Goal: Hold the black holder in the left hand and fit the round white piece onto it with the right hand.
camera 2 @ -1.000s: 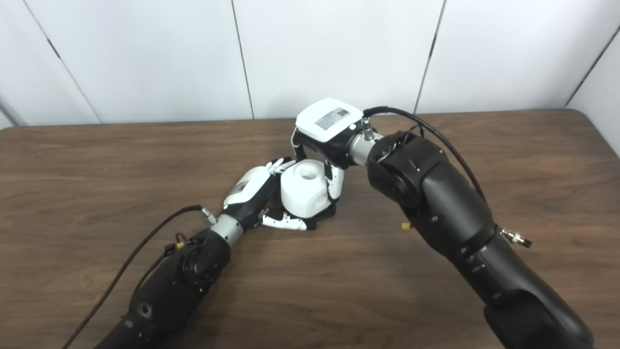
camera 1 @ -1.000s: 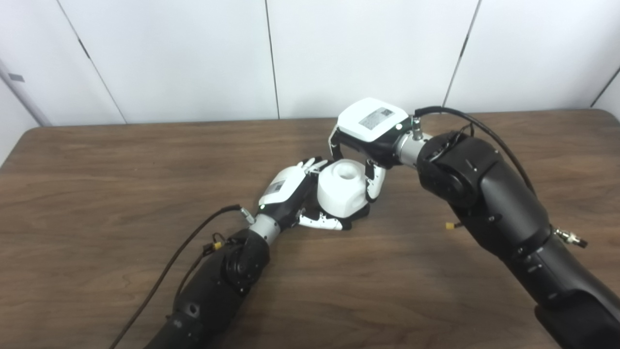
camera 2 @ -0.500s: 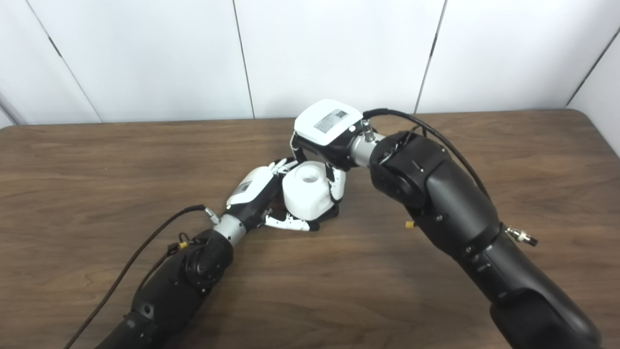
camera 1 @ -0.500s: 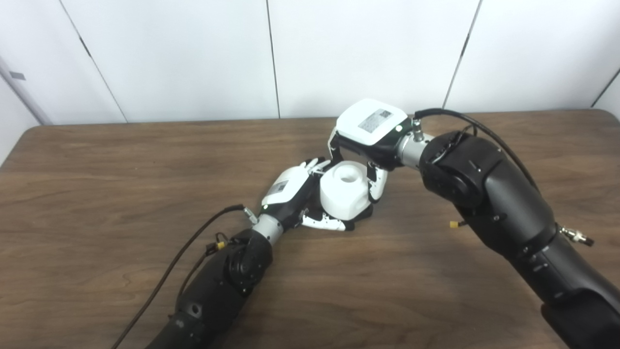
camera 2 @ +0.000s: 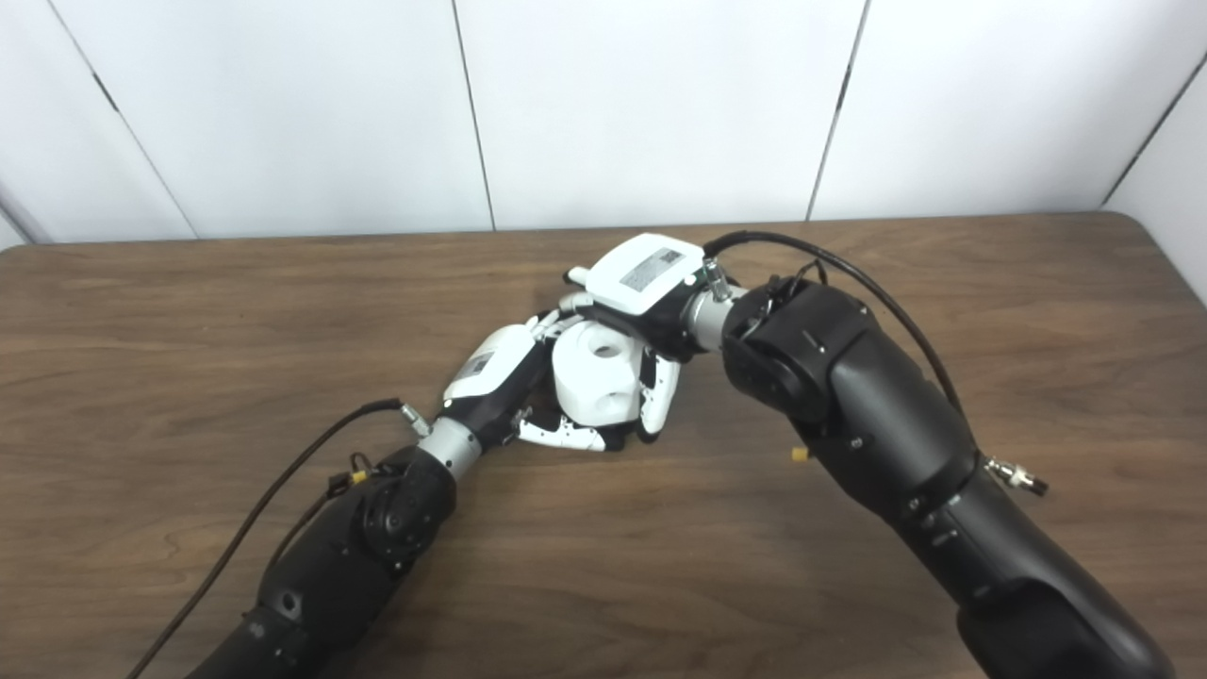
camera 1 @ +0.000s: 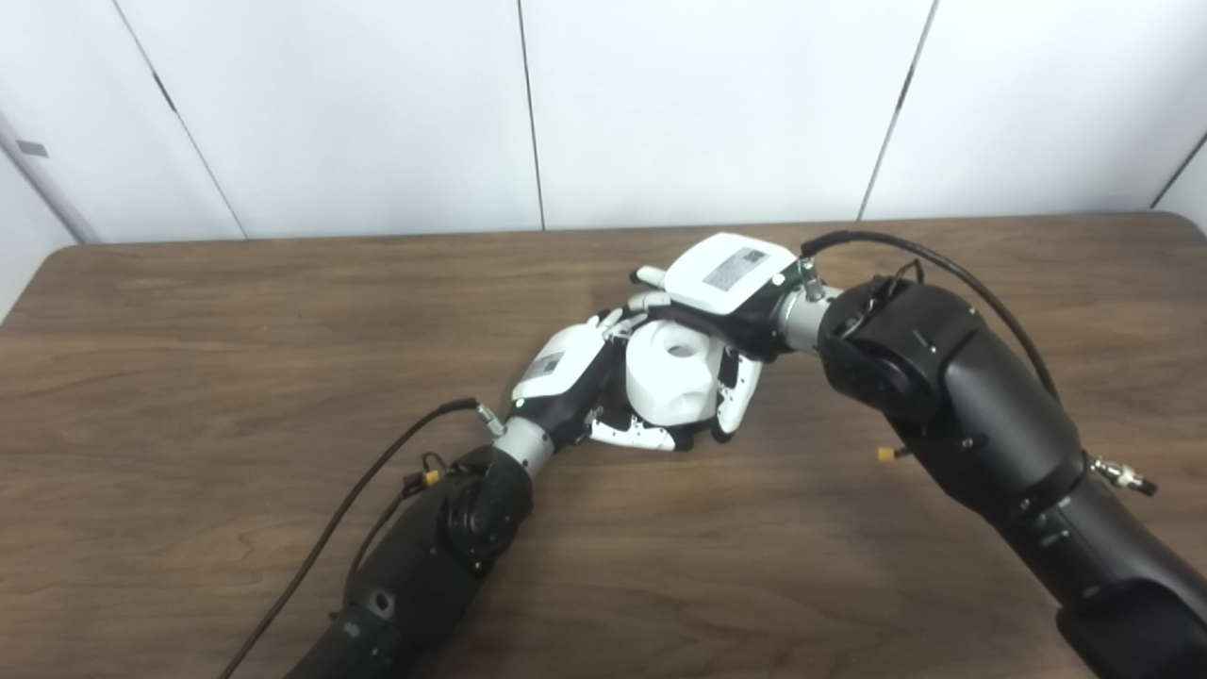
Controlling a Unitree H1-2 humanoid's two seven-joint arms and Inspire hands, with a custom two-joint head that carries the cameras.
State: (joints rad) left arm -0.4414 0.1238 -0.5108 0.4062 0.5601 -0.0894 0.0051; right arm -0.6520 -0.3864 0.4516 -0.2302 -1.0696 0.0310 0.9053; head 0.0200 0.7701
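Smooth round white piece (camera 1: 671,371) with a top hole, mid wood-grain table (camera 1: 189,358). Clasped from the left by left hand (camera 1: 566,372); black holder mostly hidden beneath. Cupped from above by right hand (camera 1: 721,292), fingers straightened out past it.

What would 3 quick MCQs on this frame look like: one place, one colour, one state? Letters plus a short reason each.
1. Where is the round white piece?
A. between both hands
B. alone at the table's left edge
C. on the floor

2. What colour is the table?
A. green
B. dark brown wood
C. white

3. What is the right hand doing?
A. resting flat, far from everything
B. out of view
C. on the piece, fingers straight out past it

Key: A, the left hand and right hand flank it; B, wood grain shows; C, fingers extend past the piece.
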